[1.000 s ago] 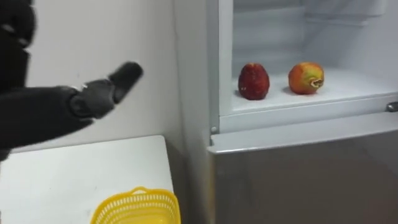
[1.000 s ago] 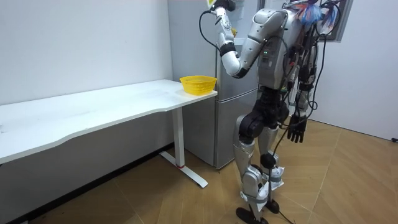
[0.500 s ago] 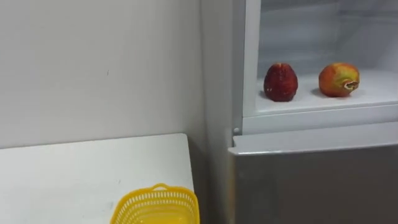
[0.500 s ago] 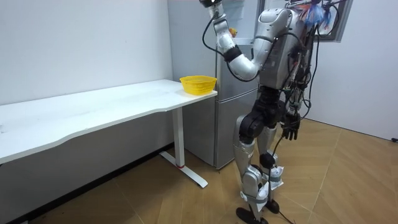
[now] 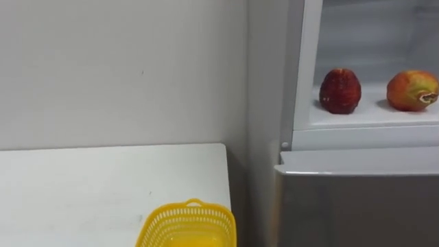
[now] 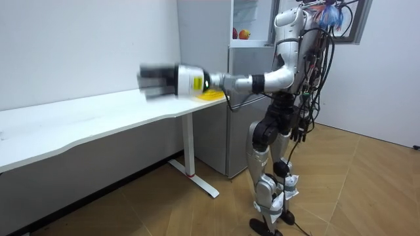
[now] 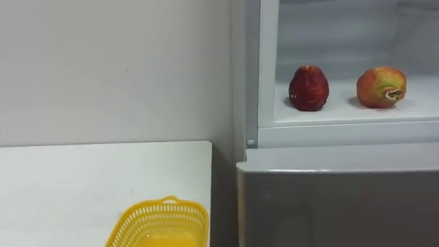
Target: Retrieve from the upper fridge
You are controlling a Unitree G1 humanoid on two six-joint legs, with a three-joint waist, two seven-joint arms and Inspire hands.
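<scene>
White wall, wooden floor [image 6: 164,210]; I stand at the fridge [image 6: 244,118], with the worktop [image 6: 98,118] running off to the room view's left.

Left hand [image 6: 157,81]: stretched out at arm's length above the worktop, well apart from the fridge. It is too blurred to read, so I cannot tell whether it is open or closed.

Right hand [image 6: 303,128]: low beside my hip. State cannot be told.

Task's things: a dark red fruit [image 5: 340,90] and an orange-red fruit [image 5: 412,90] sit near each other, apart, on the shelf [image 5: 363,115] of the open upper compartment.

Progress, as judged: access is gained and retrieval has not begun. Reaching in, taking a fruit and bringing it out are all left to do.

Surface: a yellow basket [image 5: 186,225] stands at the worktop's end nearest the fridge. It is the likely place to set the fruit.
</scene>
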